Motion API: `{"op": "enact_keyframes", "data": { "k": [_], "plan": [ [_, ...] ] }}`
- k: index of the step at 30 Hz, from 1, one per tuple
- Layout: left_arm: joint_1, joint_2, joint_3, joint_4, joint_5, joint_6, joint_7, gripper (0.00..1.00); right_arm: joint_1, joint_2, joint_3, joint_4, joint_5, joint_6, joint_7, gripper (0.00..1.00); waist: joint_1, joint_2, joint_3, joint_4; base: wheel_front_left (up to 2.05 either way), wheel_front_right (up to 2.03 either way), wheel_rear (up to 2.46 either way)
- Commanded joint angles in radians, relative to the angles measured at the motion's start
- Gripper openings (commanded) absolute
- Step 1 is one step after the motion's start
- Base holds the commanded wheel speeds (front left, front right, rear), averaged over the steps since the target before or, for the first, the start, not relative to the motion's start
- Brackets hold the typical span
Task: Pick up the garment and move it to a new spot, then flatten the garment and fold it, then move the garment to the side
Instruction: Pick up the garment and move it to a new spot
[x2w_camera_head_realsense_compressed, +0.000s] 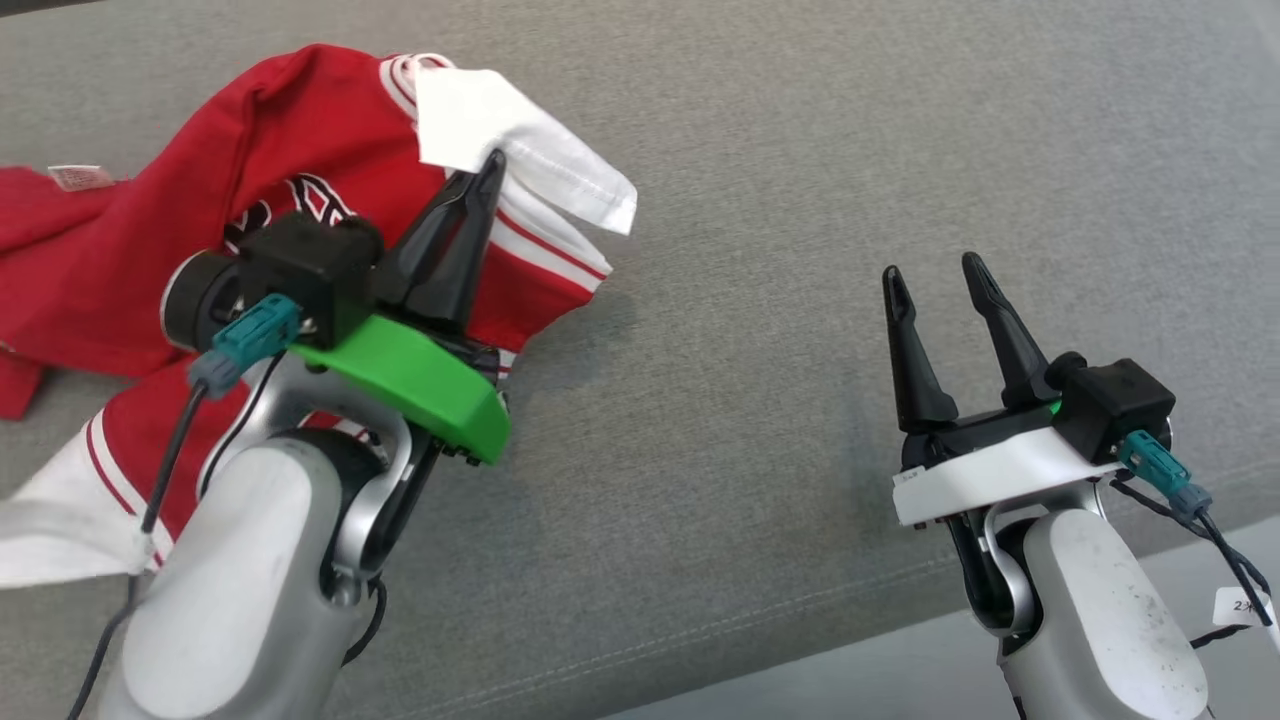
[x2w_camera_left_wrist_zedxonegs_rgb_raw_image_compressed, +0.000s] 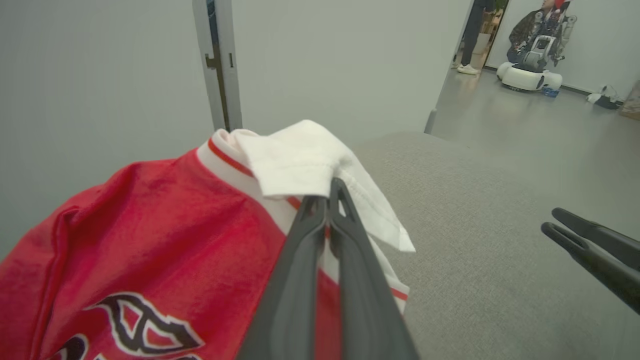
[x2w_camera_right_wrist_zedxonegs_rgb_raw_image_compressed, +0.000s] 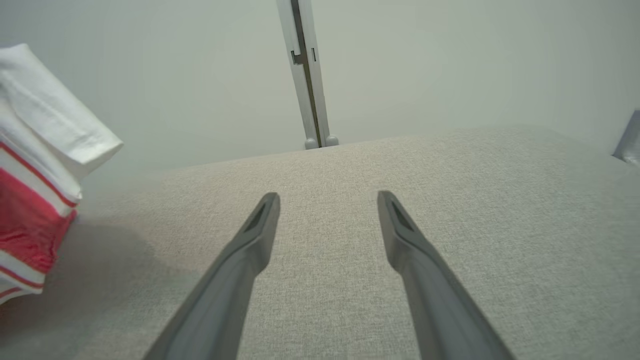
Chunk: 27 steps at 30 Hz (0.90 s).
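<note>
The garment (x2w_camera_head_realsense_compressed: 150, 220) is a red jersey with white, red-striped sleeves, crumpled at the left of a grey cushioned surface. My left gripper (x2w_camera_head_realsense_compressed: 492, 165) is shut on the white sleeve cuff, holding that part lifted above the surface. The left wrist view shows the closed tips of my left gripper (x2w_camera_left_wrist_zedxonegs_rgb_raw_image_compressed: 334, 186) pinching the white cloth of the garment (x2w_camera_left_wrist_zedxonegs_rgb_raw_image_compressed: 150, 235). My right gripper (x2w_camera_head_realsense_compressed: 932, 272) stands open over bare fabric at the right, apart from the garment. In the right wrist view my right gripper (x2w_camera_right_wrist_zedxonegs_rgb_raw_image_compressed: 327, 197) holds nothing, with the garment (x2w_camera_right_wrist_zedxonegs_rgb_raw_image_compressed: 35, 165) at the left edge.
The grey cushion (x2w_camera_head_realsense_compressed: 800, 200) stretches to the right; its front edge runs near my right arm, with grey floor (x2w_camera_head_realsense_compressed: 900, 670) beyond. A wall with a vertical door frame (x2w_camera_left_wrist_zedxonegs_rgb_raw_image_compressed: 220, 65) stands behind. Far off, a white wheeled robot (x2w_camera_left_wrist_zedxonegs_rgb_raw_image_compressed: 530, 75) and a person's legs (x2w_camera_left_wrist_zedxonegs_rgb_raw_image_compressed: 469, 40) are on the floor.
</note>
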Motion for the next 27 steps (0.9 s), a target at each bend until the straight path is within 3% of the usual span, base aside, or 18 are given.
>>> {"op": "enact_keyframes", "data": {
  "k": [1, 7, 13, 19, 24, 25, 26, 27],
  "plan": [
    [-0.029, -0.012, -0.007, 0.022, 0.001, -0.008, 0.0, 0.0, -0.009, -0.002, 0.002, -0.005, 0.009, 0.0, -0.003, 1.0, 0.0, -0.0001, 0.031, -0.082, 0.0, 0.0, 0.0],
    [-0.158, -0.072, -0.067, 0.174, 0.023, -0.042, -0.004, 0.0, 0.01, -0.002, 0.007, -0.015, 0.068, 0.0, -0.004, 1.0, 0.0, -0.0001, 0.069, -0.236, 0.0, 0.0, 0.0],
    [-0.248, -0.092, -0.077, 0.283, 0.034, -0.057, -0.014, 0.0, 0.018, -0.001, 0.023, -0.016, 0.115, 0.0, -0.004, 1.0, 0.0, -0.0001, 0.093, -0.342, 0.0, 0.0, 0.0],
    [-0.308, -0.102, -0.078, 0.403, 0.033, -0.065, -0.022, 0.0, 0.033, -0.001, 0.041, -0.013, 0.15, 0.0, -0.004, 1.0, 0.0, -0.0001, 0.111, -0.422, 0.0, 0.0, 0.0],
    [-0.337, -0.129, -0.087, 0.522, 0.007, -0.081, -0.036, 0.0, 0.046, -0.001, 0.026, -0.02, 0.161, 0.0, -0.004, 1.0, 0.0, -0.0001, 0.124, -0.431, 0.0, 0.0, 0.0],
    [-0.34, -0.131, -0.089, 0.548, 0.006, -0.083, -0.038, 0.33, 0.048, -0.001, 0.024, -0.022, 0.162, 0.0, -0.004, 1.0, 0.0, -0.0001, 0.126, -0.431, 0.0, 0.0, 0.0],
    [-0.345, -0.134, -0.088, 0.57, 0.004, -0.083, -0.046, 0.93, 0.05, -0.001, 0.022, -0.021, 0.165, 0.0, -0.004, 1.0, 0.0, -0.0001, 0.128, -0.431, 0.0, 0.0, 0.0],
    [-0.353, -0.138, -0.085, 0.589, 0.005, -0.08, -0.059, 1.0, 0.051, -0.002, 0.021, -0.021, 0.168, 0.0, -0.004, 1.0, 0.0, -0.0001, 0.13, -0.43, 0.0, 0.0, 0.0]
  ]
}}
